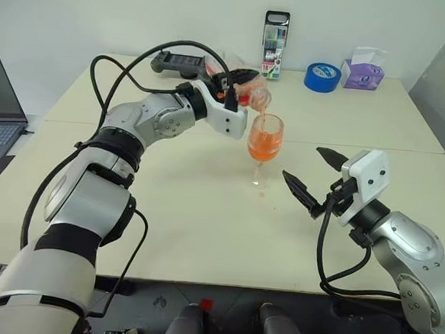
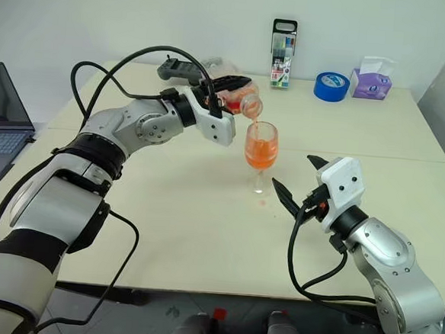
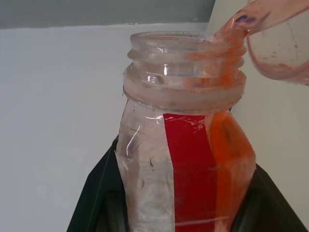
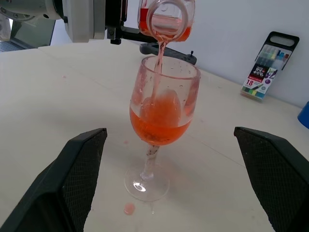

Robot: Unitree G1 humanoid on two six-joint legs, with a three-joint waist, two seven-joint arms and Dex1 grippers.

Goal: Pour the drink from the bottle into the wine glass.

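- Pouring is well underway here: the left gripper (image 2: 230, 86) is clamping the bottle (image 2: 241, 100) and tipping it mouth-down right over the wine glass (image 4: 161, 116), and a thin stream of the drink (image 4: 159, 118) is running from the mouth into the bowl.
- The glass is sitting upright on the table (image 1: 166, 209), roughly mid-table, between the two arms, and it's looking about half full of orange-red liquid by my guess.
- The cap is already off, the threaded neck is bare, and only a little orange is showing along one side of the bottle near the red label, so I'm guessing most of it is already out.
- What's left, I'd say: tipping the bottle back upright.
- The right gripper (image 1: 311, 173) is hanging just beside the glass with its fingers spread wide, holding nothing.
- A few pinkish drops are lying on the table near the foot of the glass, and splashes are clinging to the inside of the bowl, so it's getting a bit messy.
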